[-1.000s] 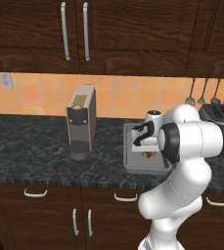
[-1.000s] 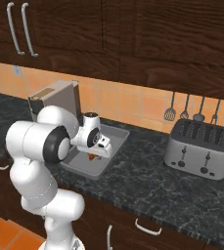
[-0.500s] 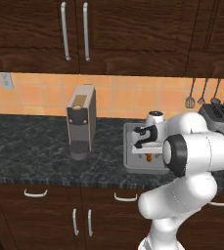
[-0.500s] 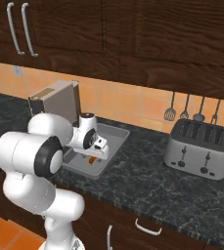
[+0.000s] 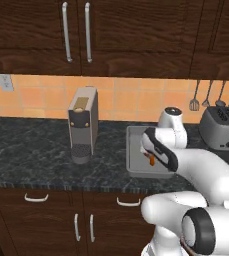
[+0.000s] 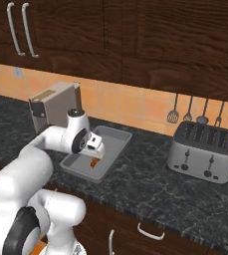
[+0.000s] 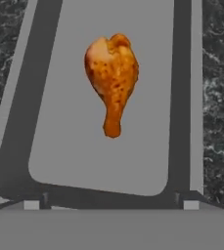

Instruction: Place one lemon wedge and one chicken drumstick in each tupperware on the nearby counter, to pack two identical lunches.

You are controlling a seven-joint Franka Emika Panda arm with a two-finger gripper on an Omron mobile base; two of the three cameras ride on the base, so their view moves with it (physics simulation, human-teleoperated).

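**Drumstick lying in the container, gripper spread above it**

Look first at the hand view: the chicken drumstick [image 7: 112,80] lies flat on the grey floor of the tupperware [image 7: 15,141], its round meaty end toward the top of that view and its thin bone end pointing down toward the camera. Nothing pinches it; you see bare floor on every side of it, and it touches none of the walls. The speckled black counter [image 7: 220,97] borders the container on both sides in this view.

In the left base view you find the gripper [image 5: 151,156] held over the tupperware [image 5: 134,150], with a small piece of the orange drumstick [image 5: 151,161] showing just under the hand. The jaws stand spread wide and hold nothing. The container rests on the counter [image 5: 31,150], just to the right of a coffee machine [image 5: 82,124] and apart from the toaster [image 5: 222,127] at the far right.

From the right base view you see the same arrangement from the other side: the gripper [image 6: 94,149] hangs over the tupperware [image 6: 113,144], the drumstick [image 6: 94,162] lies on its floor below the hand, the coffee machine [image 6: 53,105] stands behind the arm, and the toaster [image 6: 201,152] sits well apart on the counter [image 6: 150,184], beneath utensils [image 6: 187,110] hanging on the tiled wall.
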